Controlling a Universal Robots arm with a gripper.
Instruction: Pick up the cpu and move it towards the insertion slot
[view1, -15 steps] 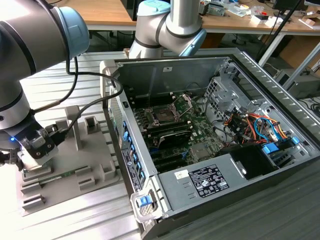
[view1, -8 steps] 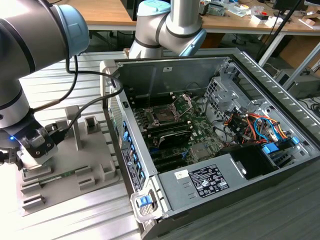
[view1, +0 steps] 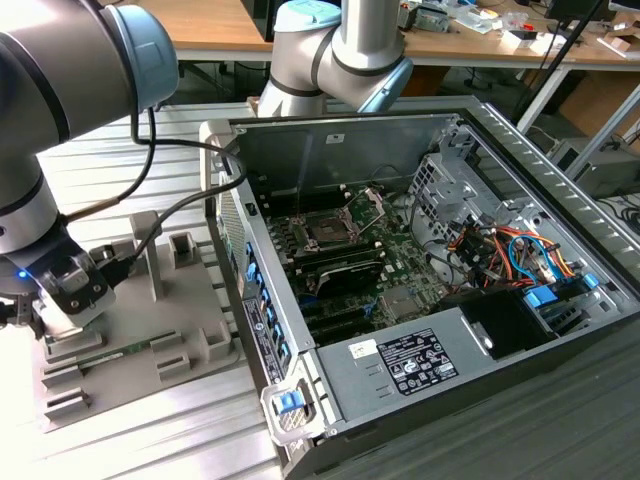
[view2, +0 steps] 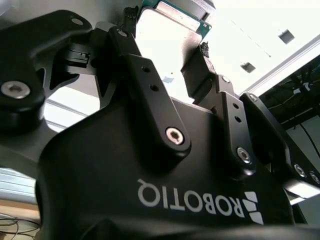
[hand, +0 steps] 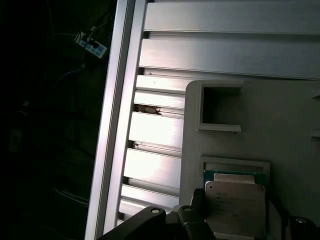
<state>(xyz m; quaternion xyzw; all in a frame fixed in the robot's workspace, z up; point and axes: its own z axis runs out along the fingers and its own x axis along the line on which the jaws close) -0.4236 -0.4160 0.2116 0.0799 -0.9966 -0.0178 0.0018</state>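
The cpu (hand: 235, 200), a silvery square chip with a green edge, lies at a framed recess of the grey fixture plate (view1: 130, 330) on the exterior view's left. My gripper (hand: 234, 222) is down over it with a black finger (hand: 194, 212) against each side, shut on it. In the second wrist view the cpu (view2: 172, 47) shows bright between the two fingertips of the gripper (view2: 167, 32). In the exterior view the gripper (view1: 62, 305) hangs low over the plate's left edge. The insertion slot (view1: 327, 230), a dark square socket with its silver bracket raised, sits on the motherboard inside the open computer case.
The open computer case (view1: 400, 400) fills the exterior view's right, its side wall (view1: 255, 300) standing between the plate and the motherboard. Upright grey blocks (view1: 148, 255) rise from the plate. Black cables (view1: 170, 200) trail from the arm. Ribbed aluminium table (hand: 165, 130) surrounds the plate.
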